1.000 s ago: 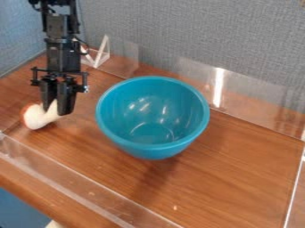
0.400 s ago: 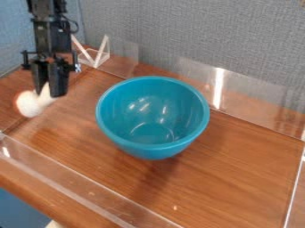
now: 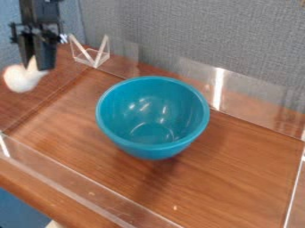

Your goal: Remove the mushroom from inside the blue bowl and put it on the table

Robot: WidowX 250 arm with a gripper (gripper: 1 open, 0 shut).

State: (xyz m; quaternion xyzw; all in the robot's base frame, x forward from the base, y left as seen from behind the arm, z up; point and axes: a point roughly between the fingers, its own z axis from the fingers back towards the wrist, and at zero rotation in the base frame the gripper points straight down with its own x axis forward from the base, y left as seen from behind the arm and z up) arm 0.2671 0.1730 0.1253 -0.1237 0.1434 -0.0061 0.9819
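Note:
My gripper (image 3: 43, 62) hangs at the upper left, above the left end of the table (image 3: 244, 169). It is shut on the mushroom (image 3: 20, 77), a blurred cream-white lump at the lower left of the fingers, lifted off the wood. The cap colour is too blurred to make out. The blue bowl (image 3: 152, 116) stands in the middle of the table, to the right of the gripper and apart from it. Its inside shows only glossy reflections.
Low clear acrylic walls (image 3: 71, 178) border the tabletop at the front, left and back. A small clear angled stand (image 3: 91, 53) sits at the back left, just right of the gripper. A grey textured backdrop rises behind.
The gripper has risen and drifted left, carrying the mushroom up from near the table surface. The bowl has not moved.

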